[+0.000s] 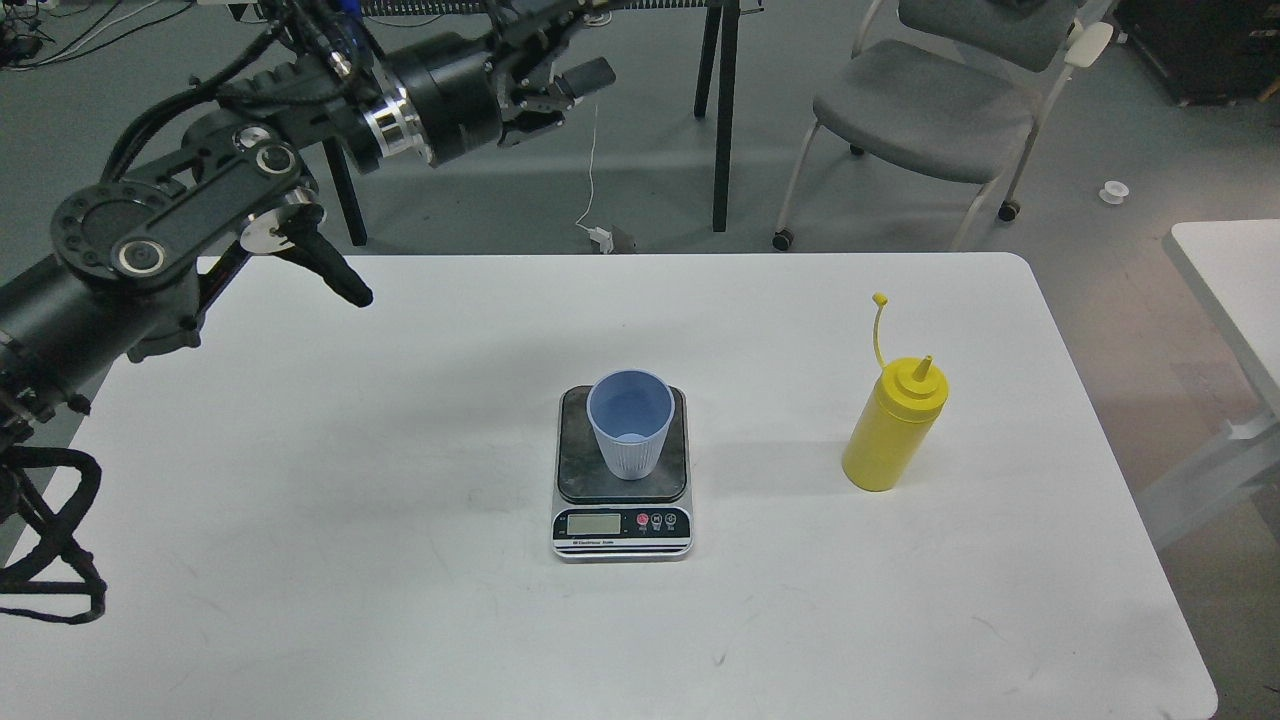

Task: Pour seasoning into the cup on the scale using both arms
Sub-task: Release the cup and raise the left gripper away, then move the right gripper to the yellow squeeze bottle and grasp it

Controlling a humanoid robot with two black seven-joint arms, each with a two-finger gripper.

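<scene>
The light-blue ribbed cup (630,425) stands upright on the dark plate of the scale (622,525) at the table's middle. The yellow seasoning bottle (893,425) stands upright to the right of the scale, apart from it, with its nozzle uncapped and the cap strap sticking up. My left gripper (560,75) is raised high beyond the middle of the table's far edge, far from the cup and the bottle; its fingers look spread and hold nothing. My right arm and gripper are out of view.
The white table (300,520) bears only the scale, cup and bottle. A grey chair (930,110) and black table legs (722,110) stand on the floor behind it. Another white table's corner (1235,290) is at the right.
</scene>
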